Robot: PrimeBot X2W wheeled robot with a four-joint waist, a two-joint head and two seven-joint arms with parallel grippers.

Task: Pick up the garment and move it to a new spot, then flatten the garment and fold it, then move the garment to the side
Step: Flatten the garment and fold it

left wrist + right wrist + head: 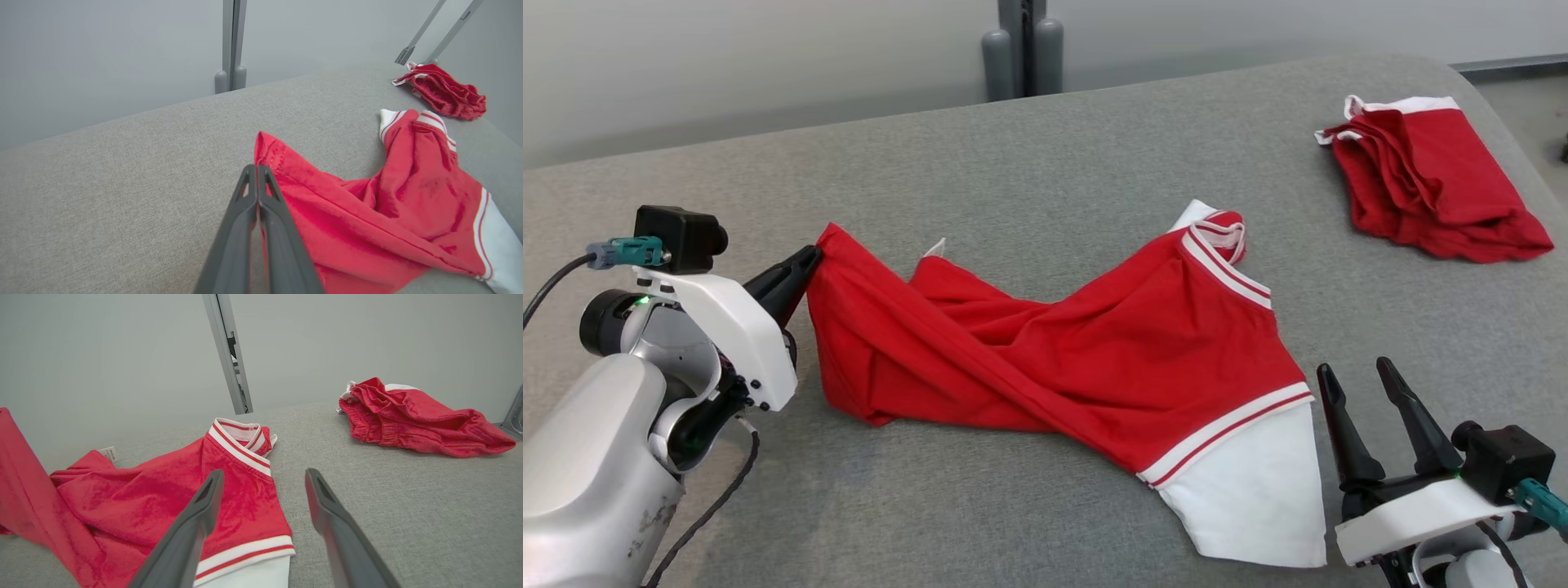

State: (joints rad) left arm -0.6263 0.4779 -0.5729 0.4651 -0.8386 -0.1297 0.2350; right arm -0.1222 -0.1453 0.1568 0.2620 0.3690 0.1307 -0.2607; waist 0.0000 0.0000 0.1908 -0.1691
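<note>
Left gripper [807, 261], jaws pressed together pinching the garment's [1094, 351] left corner; garment lies across the surface's [1013, 147] middle, long axis left to right, white end just beside right gripper [1356, 374], spread and empty, so each arm is nearer one end.

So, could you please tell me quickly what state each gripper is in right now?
Left gripper: closed, pinching a corner of the red garment.
Right gripper: open, holding nothing, just beside the red garment.
</note>
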